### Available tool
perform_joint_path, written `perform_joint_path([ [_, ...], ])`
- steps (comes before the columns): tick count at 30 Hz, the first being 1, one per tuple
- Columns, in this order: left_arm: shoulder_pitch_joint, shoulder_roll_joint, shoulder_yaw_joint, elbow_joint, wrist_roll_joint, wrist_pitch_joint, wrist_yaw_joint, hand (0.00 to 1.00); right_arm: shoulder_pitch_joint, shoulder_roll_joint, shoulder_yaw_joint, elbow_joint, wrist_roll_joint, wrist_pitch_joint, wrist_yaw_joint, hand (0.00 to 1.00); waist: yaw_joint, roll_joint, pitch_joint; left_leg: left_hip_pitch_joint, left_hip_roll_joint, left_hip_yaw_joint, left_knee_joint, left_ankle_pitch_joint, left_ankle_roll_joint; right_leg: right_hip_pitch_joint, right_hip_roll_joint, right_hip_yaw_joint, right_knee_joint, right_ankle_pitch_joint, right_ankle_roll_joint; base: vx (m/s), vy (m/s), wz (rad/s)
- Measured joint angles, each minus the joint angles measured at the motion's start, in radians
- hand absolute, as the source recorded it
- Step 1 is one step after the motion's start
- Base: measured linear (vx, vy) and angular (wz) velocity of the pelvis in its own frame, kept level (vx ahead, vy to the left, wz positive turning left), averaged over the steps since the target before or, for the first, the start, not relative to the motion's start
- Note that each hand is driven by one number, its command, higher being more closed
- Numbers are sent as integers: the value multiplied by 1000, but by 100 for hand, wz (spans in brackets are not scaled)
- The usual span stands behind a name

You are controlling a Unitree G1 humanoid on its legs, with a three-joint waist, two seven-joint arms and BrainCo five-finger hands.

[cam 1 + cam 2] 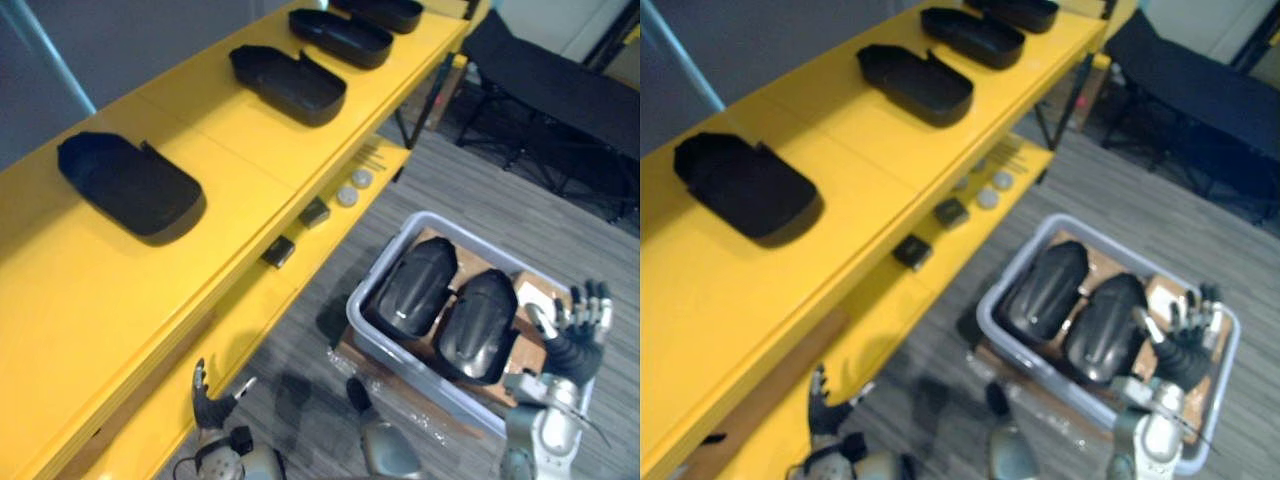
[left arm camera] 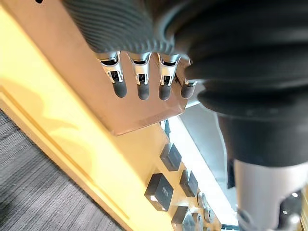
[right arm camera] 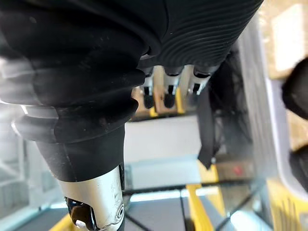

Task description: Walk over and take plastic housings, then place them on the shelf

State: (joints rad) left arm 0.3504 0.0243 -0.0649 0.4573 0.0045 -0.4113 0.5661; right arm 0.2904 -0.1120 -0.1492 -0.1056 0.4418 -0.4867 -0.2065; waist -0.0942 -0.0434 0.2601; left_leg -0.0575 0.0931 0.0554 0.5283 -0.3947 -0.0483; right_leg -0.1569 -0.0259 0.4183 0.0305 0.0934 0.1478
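Yellow shelf (image 1: 250,170), two levels, running diagonally across the left of the head views. Its upper level carries four black plastic housings in a row, the first well apart from the other three: the nearest (image 1: 130,185), a second (image 1: 290,83), a third (image 1: 340,37) and the farthest (image 1: 385,12). Each is a matt, shallow, open shell with rounded corners, lying hollow side up.

Grey bin (image 1: 378,268), on the grey floor (image 1: 480,190) beside the shelf. It holds two further housings side by side, one (image 1: 412,288) nearer the shelf, the other (image 1: 478,325) touching it. Both lie dome side up, glossy and oblong.

Right hand (image 1: 575,338), raised over the far-right part of the bin, fingers straight and spread, holding nothing. Left hand (image 1: 210,403), low beside the shelf's lower level, fingers extended, likewise empty.

Lower level: small black blocks (image 1: 278,251) and pale round discs (image 1: 347,196).
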Motion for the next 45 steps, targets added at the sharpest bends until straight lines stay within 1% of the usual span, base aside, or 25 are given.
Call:
perform_joint_path([
  [2, 9, -16, -1, -23, -1, -1, 10, 0, 1, 4, 19, 0, 12, -4, 19, 0, 13, 7, -1, 20, 15, 4, -33, -47, -17, -17, 16, -8, 9, 0, -3, -118, 59, -39],
  [3, 5, -15, -8, -27, -6, -1, 15, 0, 0, 14, 36, -2, 16, -9, 23, 0, 36, -2, 2, 19, 14, 26, -34, -47, -15, -25, 14, -14, 7, 5, -40, -139, 39, -50],
  [4, 7, -14, -19, -27, -9, 0, 20, 0, -6, 15, 62, -2, 14, -13, 22, 0, 52, 3, 0, 21, 16, 40, -52, -41, -10, -36, 5, -47, 12, 1, -82, -91, 13, -49],
  [5, 7, -17, -22, -27, -10, -1, 21, 0, -9, 15, 76, -2, 14, -16, 19, 0, 55, 7, 0, 22, 22, 46, -63, -35, -9, -48, 1, -63, 28, 2, -76, -39, -9, -24],
  [7, -2, 7, -26, -27, -36, -1, 22, 0, -24, 17, 102, -1, 14, -17, 2, 0, 57, -13, -1, 21, 4, 39, -75, -26, -17, -70, -8, -94, 70, 13, -52, 16, -23, 8],
  [8, -3, 7, -26, -30, -36, -2, 23, 0, -33, 17, 103, -1, 14, -17, -4, 0, 60, -12, -1, 19, 6, 37, -77, -23, -20, -67, -8, -96, 60, 17, -47, 38, -17, 14],
  [13, -52, 0, -49, -86, -34, -63, 39, 0, -85, 18, 126, 47, -26, 0, -90, 0, 85, 19, 15, -20, 23, -5, -50, -27, -32, -75, -5, -135, 34, 41, -14, 55, -8, 16],
  [15, -88, 0, -69, -158, -32, -80, 31, 0, -83, 36, 132, 55, -32, 7, -127, 0, 99, 20, 19, -45, 42, -28, 10, -46, -38, -92, 20, -151, 79, 43, -10, 36, 5, 0],
  [17, -142, -2, -87, -231, -28, -81, -4, 0, -47, 62, 128, 54, -33, -3, -151, 0, 104, 41, 58, -29, 76, -42, 123, -106, -29, -90, 71, -151, 166, 43, -10, -51, 59, -56],
  [19, -173, 7, -107, -269, -30, -81, -14, 0, 13, 75, 118, 45, -35, -17, -143, 0, 100, 45, 74, -11, 91, -4, 185, -166, -14, -86, 89, -173, 194, 44, -11, -161, 85, -78],
  [20, -176, 8, -107, -279, -28, -81, -13, 0, 32, 78, 113, 38, -35, -17, -140, 0, 99, 39, 78, -6, 92, 16, 202, -179, -4, -85, 87, -191, 194, 56, -11, -256, 93, -113],
  [21, -186, 8, -105, -285, -26, -78, 3, 0, 60, 79, 103, 31, -35, -17, -131, 0, 99, 34, 86, 3, 113, 68, 217, -187, 12, -78, 93, -219, 136, 153, -29, -293, 92, -124],
  [22, -190, 14, -94, -287, -26, -73, 24, 0, 72, 78, 91, 27, -35, -18, -111, 0, 100, 50, 96, 3, 142, 116, 214, -173, 30, -77, 100, -282, 137, 178, -54, -305, 90, -115],
  [23, -189, 17, -91, -288, -27, -70, 37, 0, 85, 76, 84, 26, -35, -18, -104, 0, 93, 47, 96, 2, 148, 130, 211, -165, 36, -89, 93, -324, 212, 129, -77, -333, 138, -98],
  [25, -169, 30, -63, -333, -28, -52, 69, 0, 98, 62, 81, 18, -36, -18, -92, 0, 95, 39, 93, 9, 176, 205, 173, -124, 43, -105, 40, -430, 461, -52, -89, -255, 121, -93],
  [28, -138, 52, -10, -416, -36, -13, 79, 0, 79, 57, 81, -2, -55, -13, -94, 0, 113, 22, 83, -6, 193, 278, 106, -57, 36, -74, -52, -472, 590, -152, -87, -114, -7, -86],
  [30, -111, 52, 33, -435, -36, 2, 73, 0, 59, 49, 74, 2, -55, -6, -97, 0, 116, 11, 77, -19, 200, 292, 83, -32, 20, -21, -93, -476, 600, -162, -89, -69, -113, -48],
  [31, -94, 59, 61, -435, -37, 6, 55, 0, 47, 44, 63, 17, -56, -1, -101, 0, 116, -8, 65, -30, 197, 295, 79, -24, 6, 22, -114, -476, 551, -143, -73, -65, -157, -40],
  [32, -83, 65, 83, -433, -43, 7, 42, 0, 30, 38, 46, 38, -58, 14, -103, 0, 117, -17, 59, -41, 188, 278, 71, -14, -10, 21, -104, -488, 511, -148, -67, -53, -128, -36],
  [34, -67, 67, 89, -433, -47, 8, 20, 0, -6, 18, 4, 86, -70, 41, -123, 0, 125, -3, 55, -59, 172, 210, 37, 13, -20, 18, -90, -500, 455, -147, -67, -33, -98, -38],
  [37, -68, 67, 94, -434, -47, -2, -25, 0, -16, 3, -91, 165, -74, 75, -148, 0, 120, 1, 50, -73, 131, 203, -42, 75, -22, 52, -95, -503, 298, -149, -64, -19, -125, -3],
  [39, -77, 68, 95, -442, -41, -12, -31, 0, -33, -10, -119, 189, -73, 87, -144, 0, 115, 4, 50, -92, 121, 203, -52, 89, -20, 55, -99, -504, 241, -149, -63, -31, -78, -22],
  [40, -87, 73, 94, -446, -32, -29, -31, 0, -80, -38, -135, 224, -65, 114, -140, 0, 111, 8, 52, -120, 119, 204, -43, 94, -21, 54, -98, -507, 174, -147, -50, -38, -103, -44],
  [44, -158, 86, 44, -439, -25, -28, -77, 0, -186, -112, -152, 320, -52, 139, -127, 0, 98, 48, 94, -123, 111, 202, -53, 120, -19, 63, -99, -501, 118, -126, -17, -73, -79, -23],
  [45, -177, 89, 13, -429, -23, -21, -124, 0, -228, -140, -152, 350, -40, 142, -121, 0, 90, 61, 107, -117, 102, 198, -74, 133, -20, 60, -102, -499, 114, -119, -17, -105, -33, -4],
])
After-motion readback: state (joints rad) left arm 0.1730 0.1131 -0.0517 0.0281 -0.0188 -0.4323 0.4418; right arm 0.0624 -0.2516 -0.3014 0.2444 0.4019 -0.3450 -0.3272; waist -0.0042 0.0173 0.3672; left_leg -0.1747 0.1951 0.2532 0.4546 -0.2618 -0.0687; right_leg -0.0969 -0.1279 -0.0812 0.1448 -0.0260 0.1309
